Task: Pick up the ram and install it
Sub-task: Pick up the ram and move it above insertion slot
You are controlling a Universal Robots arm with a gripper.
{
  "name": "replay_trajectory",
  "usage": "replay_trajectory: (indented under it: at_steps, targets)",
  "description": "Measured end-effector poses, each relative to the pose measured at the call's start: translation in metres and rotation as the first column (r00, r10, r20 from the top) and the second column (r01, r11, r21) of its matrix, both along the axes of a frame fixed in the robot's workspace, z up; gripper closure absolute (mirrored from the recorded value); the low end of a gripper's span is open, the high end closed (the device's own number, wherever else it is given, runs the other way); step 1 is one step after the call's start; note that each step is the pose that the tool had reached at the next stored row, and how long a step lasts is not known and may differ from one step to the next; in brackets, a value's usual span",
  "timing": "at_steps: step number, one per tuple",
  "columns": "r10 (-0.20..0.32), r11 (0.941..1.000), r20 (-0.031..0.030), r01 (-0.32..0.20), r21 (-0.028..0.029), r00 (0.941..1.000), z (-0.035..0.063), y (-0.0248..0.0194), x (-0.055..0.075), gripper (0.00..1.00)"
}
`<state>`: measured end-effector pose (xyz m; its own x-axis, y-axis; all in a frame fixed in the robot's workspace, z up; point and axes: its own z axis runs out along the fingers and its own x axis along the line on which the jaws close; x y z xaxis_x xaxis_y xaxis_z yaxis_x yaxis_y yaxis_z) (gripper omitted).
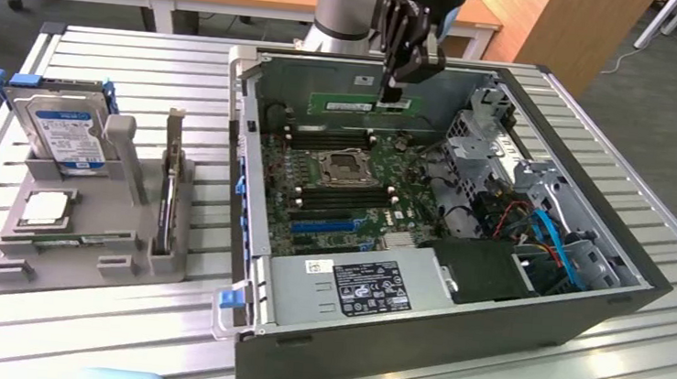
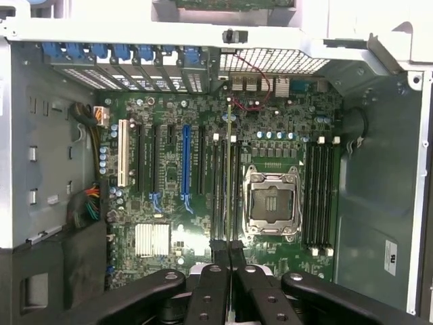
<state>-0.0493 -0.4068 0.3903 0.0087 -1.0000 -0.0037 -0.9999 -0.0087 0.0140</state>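
- The gripper (image 2: 229,249) is nearest the wrist camera. Its two black fingers (image 2: 215,284) are pressed almost together, pinching the ram (image 2: 230,176), which is seen edge-on as a thin line running away from the fingertips.
- At the exterior view's far left, a grey holder (image 1: 74,267) sits on the slatted metal table (image 1: 142,53).
- A hard drive (image 1: 64,133) with a blue-and-white label stands upright in the back of the holder.
- A square silver processor chip (image 1: 45,208) lies flat in front of the drive.
- A dark expansion card (image 1: 169,188) stands on edge at the holder's right side.
- To the right of the holder is the open computer case (image 1: 423,344), lying on its side, with the green motherboard (image 1: 316,165) exposed.
- The processor socket (image 1: 343,164) sits mid-board, with empty memory slots on both of its sides.
- In the exterior view the ram hangs level from the fingertips, near the case's far wall. It is above the board and clear of the slots. In the wrist view its edge lines up over the slot bank just beside the socket.
- A grey power supply (image 1: 355,287) with a black label fills the case's near side.
- Furthest right is a metal drive cage (image 1: 502,149), with blue cables (image 1: 555,241) below it.
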Motion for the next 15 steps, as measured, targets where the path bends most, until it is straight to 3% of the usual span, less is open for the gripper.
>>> replay_trajectory:
  at_steps: [15]
  targets:
    - [-0.030, 0.9995, 0.0000, 0.030, -0.0001, 0.9995, -0.0111, 0.0000, 0.000, 0.88]
